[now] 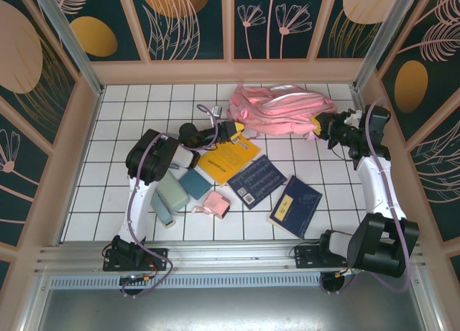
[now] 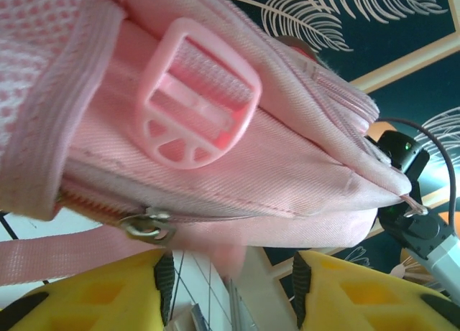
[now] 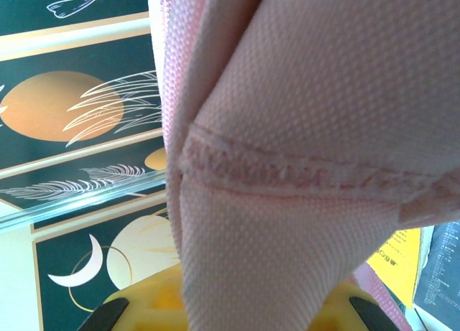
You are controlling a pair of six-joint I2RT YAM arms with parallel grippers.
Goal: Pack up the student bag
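The student bag (image 1: 279, 107), pink fabric, lies crumpled at the back of the tiled table. My left gripper (image 1: 234, 131) is at its left end. In the left wrist view the bag (image 2: 287, 166) hangs just above my left gripper (image 2: 231, 273), with a pink plastic buckle (image 2: 194, 101) and a metal zipper pull (image 2: 147, 227) showing. The yellow fingers (image 2: 129, 288) stand apart, and a blurred pink tab dangles in the gap without touching either pad. My right gripper (image 1: 321, 123) holds the bag's right end. There, pink mesh fabric (image 3: 287, 166) rises from between the jaws of my right gripper (image 3: 251, 313).
In front of the bag lie a yellow book (image 1: 228, 159), a dark blue book (image 1: 257, 180) and a second blue book (image 1: 295, 205). A small pink pouch (image 1: 215, 204), a teal case (image 1: 171, 194) and a teal booklet (image 1: 195, 182) lie near the left arm. Patterned walls enclose the table.
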